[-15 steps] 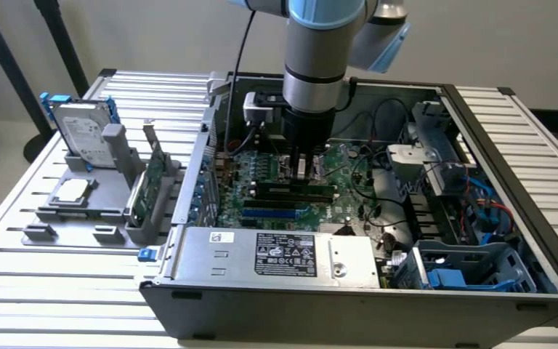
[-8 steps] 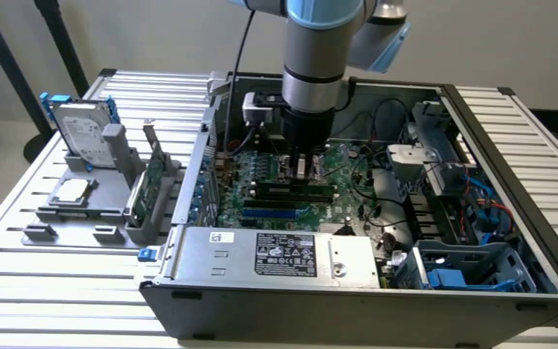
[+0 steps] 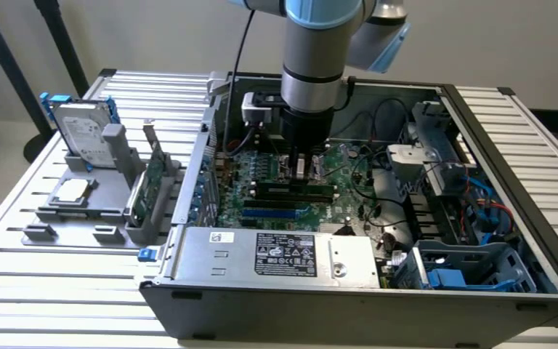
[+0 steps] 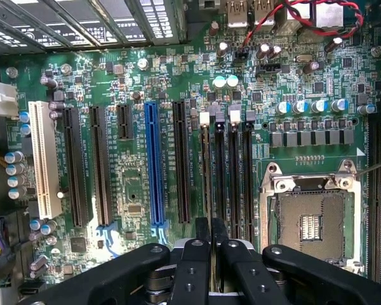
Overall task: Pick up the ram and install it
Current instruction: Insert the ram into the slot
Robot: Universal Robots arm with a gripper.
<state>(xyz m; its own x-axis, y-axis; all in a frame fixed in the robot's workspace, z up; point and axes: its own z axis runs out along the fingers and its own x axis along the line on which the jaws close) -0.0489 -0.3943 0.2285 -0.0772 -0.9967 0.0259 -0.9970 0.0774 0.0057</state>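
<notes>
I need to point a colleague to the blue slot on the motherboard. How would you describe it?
Look inside the open grey metal computer case at the green motherboard lying in it. Among its row of long parallel slots sits one long blue plastic slot, flanked by black slots; it is the only blue one.

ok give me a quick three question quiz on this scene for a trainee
1. True or false: the hard drive stands outside the case.
2. The pincer hangs over: A the memory slots, B the power supply, C the processor socket.
3. Fill in: among the black expansion slots, one long slot is ____.
Key: 1 true; 2 A; 3 blue.
</notes>
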